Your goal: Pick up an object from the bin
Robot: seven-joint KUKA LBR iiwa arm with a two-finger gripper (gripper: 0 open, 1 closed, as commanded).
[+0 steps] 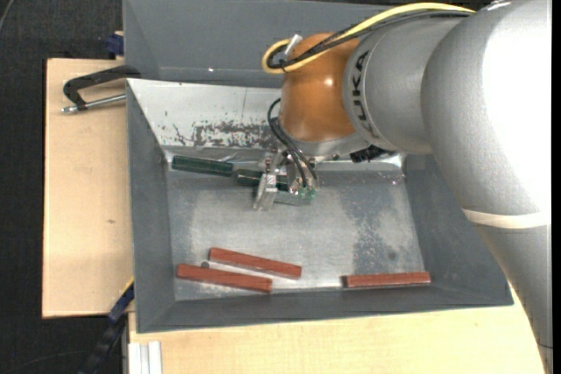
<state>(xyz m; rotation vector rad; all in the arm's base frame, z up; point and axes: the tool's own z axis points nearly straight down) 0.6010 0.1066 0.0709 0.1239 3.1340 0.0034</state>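
Presently the end effector (279, 184), opening unreadable, is hanging at the green stick's (206, 164) right end by the bin's (145, 215) back wall and should be straddling it squarely before lifting.

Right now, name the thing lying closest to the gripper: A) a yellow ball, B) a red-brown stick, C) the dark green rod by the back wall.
C: the dark green rod runs along the back wall with its right end at the gripper, while the three red-brown sticks lie apart from it along the front wall.
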